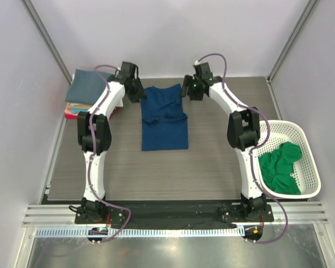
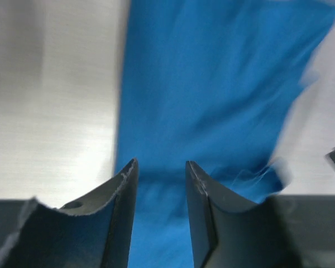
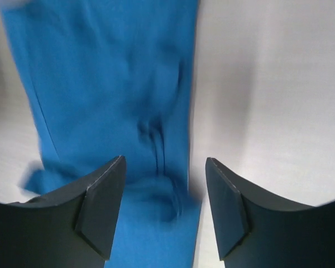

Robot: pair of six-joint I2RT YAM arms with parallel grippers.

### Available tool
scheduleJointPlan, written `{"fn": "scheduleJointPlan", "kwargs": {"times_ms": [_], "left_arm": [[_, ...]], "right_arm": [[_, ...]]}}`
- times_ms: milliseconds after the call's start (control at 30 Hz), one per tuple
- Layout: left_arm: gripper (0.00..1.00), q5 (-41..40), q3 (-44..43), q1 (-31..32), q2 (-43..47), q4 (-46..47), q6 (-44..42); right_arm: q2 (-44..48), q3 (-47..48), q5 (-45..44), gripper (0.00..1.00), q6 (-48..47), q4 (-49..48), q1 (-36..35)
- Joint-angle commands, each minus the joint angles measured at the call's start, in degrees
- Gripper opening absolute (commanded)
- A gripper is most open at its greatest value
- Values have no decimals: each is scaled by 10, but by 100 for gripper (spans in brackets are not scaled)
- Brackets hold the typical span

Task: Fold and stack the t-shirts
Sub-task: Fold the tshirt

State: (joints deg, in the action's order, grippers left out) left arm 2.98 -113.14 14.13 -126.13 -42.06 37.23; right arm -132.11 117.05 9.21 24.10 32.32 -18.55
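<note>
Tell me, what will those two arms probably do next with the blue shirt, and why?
Likely, leave the far corners of the blue shirt and come back to its near-left corner with the left gripper and its middle with the right. It lies flat as a narrow strip. At its far end the left fingers and right fingers stand open over the cloth, holding nothing. Gripping nearer in would let them go on folding it.

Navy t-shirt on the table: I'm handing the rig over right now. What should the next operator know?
Left gripper: open, at the far-left corner of the navy blue cloth t-shirt.
Right gripper: open, at its far-right corner.
Done: shirt lies flat in the middle, sides apparently folded in; folded stack, slate-blue on top, far left.
Remaining: finish folding it, stack it, then the bright green t-shirt in the white plastic mesh basket.
</note>
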Motion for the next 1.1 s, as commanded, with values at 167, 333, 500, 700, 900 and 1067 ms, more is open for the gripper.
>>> {"fn": "scheduleJointPlan", "kwargs": {"times_ms": [167,333,500,700,900,1067], "left_arm": [[45,54,-150,-21,6,-105,-1],[44,64,160,4,201,45,6],[41,36,393,48,315,127,24],[39,63,536,84,367,264,71],[34,69,576,84,319,301,83],[33,71,601,84,309,310,79]], "right_arm": [[33,140,63,65,-6,54,37],[213,-203,63,63,-12,-64,-16],[232,-297,22,61,-19,-67,-96],[162,-261,16,58,-16,-67,-131],[86,-186,4,56,-27,-37,-140],[26,-90,-31,56,-47,4,-140]]}}
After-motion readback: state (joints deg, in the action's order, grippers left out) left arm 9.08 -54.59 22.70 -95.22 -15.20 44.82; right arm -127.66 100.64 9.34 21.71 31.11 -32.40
